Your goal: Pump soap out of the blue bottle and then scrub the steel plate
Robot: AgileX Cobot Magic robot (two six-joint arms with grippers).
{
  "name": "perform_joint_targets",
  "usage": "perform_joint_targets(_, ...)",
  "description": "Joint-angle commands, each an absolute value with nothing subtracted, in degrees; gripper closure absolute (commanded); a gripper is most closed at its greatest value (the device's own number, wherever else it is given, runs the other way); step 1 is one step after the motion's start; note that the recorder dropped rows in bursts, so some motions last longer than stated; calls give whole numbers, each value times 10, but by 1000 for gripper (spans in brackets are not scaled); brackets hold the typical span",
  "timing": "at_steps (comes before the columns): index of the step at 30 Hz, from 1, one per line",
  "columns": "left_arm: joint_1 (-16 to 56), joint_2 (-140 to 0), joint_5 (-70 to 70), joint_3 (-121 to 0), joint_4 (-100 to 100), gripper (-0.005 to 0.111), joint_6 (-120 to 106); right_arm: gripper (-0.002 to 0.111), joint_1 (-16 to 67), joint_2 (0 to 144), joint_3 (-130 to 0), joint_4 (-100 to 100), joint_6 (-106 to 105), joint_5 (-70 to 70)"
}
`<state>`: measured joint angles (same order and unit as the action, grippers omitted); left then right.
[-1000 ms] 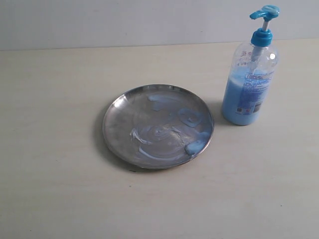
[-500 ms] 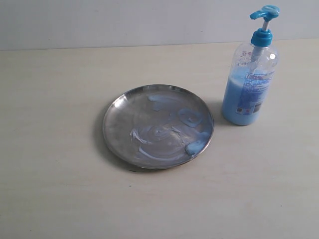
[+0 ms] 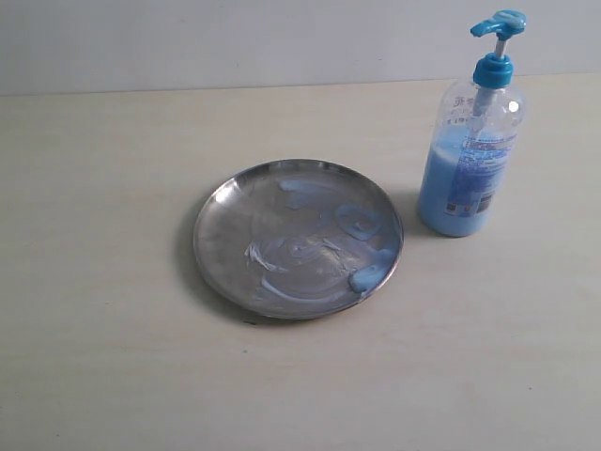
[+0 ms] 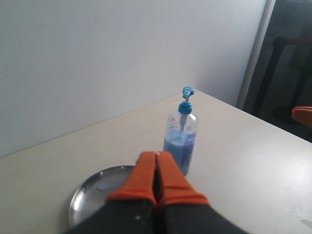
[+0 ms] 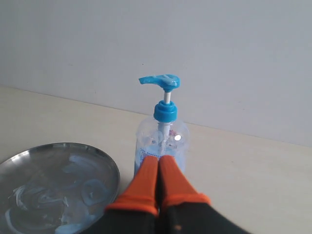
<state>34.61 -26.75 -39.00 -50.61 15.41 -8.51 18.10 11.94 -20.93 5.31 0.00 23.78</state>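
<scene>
While both pairs of orange fingers (image 5: pixel 146 180) sit pressed together with nothing between them, I log the right gripper (image 5: pixel 159 158) as aimed straight at the blue bottle (image 3: pixel 467 178). The left gripper (image 4: pixel 156 155) looks at it from farther back, over the steel plate (image 3: pixel 196 246). Neither gripper touches anything, and neither shows in the exterior view. The bottle stands upright on the table (image 3: pixel 94 376), just beside the plate on the right arm's side, with a narrow gap to the rim. Judgement: it is over half full, so bottom-heavy and fairly steady, but the clear plastic wall is smooth and likely gives under a hard squeeze. I would take it low on the labelled body. The pump head (image 3: pixel 500 23) sits raised on a thin stem, with its flat top the place to press, straight down, since a sideways push could tip the bottle. The plate looks stiff, thin and light. Soap (image 3: pixel 368 276) lies as a blob by its near-right rim with pale smears across the middle, so I expect it to be slick and to slide when scrubbed. The raised rim is the only hold.
</scene>
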Motion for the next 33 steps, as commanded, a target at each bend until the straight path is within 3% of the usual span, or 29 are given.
perform_joint_targets(1,344,-264,-370,-491,153,107,-88,108,180,117,-208,53,0,230)
perform_joint_targets(10,305,-219,-252,-394,136,107,-80,108,180,117,-208,53,0,230)
perform_joint_targets(23,157,-69,-49,-154,72,107,0,108,180,117,-208,53,0,230)
perform_joint_targets(33,44,0,-48,-23,42,107,39,108,180,117,-208,52,0,230)
